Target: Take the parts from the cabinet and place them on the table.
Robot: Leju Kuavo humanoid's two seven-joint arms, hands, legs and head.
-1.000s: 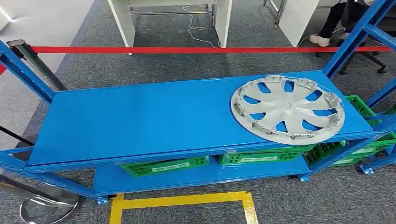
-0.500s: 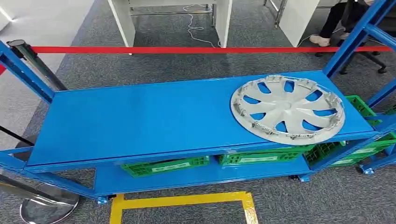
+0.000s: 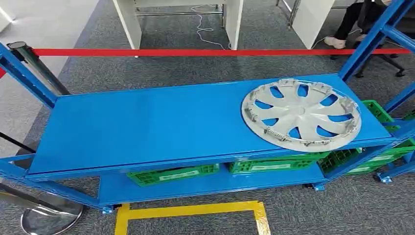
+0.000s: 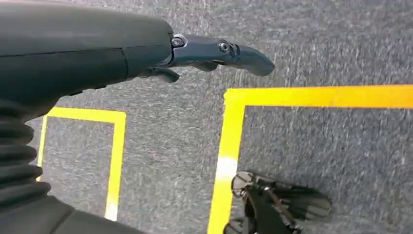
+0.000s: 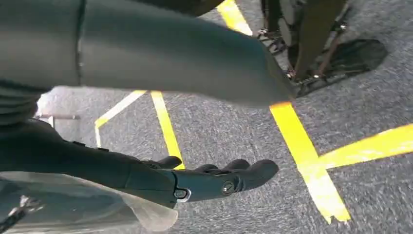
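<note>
Green crates (image 3: 172, 175) under the blue shelf (image 3: 147, 127) show just their front rims; contents hidden. At two o'clock, a seated person (image 3: 350, 22) is cut off by the frame's top edge.

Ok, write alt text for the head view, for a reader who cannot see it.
A round silver plastic wheel cover lies flat at the right end of a blue metal shelf rack's top shelf. Green plastic crates sit on the shelf below, a red barrier tape stretches behind, and yellow floor tape marks grey carpet in front.
</note>
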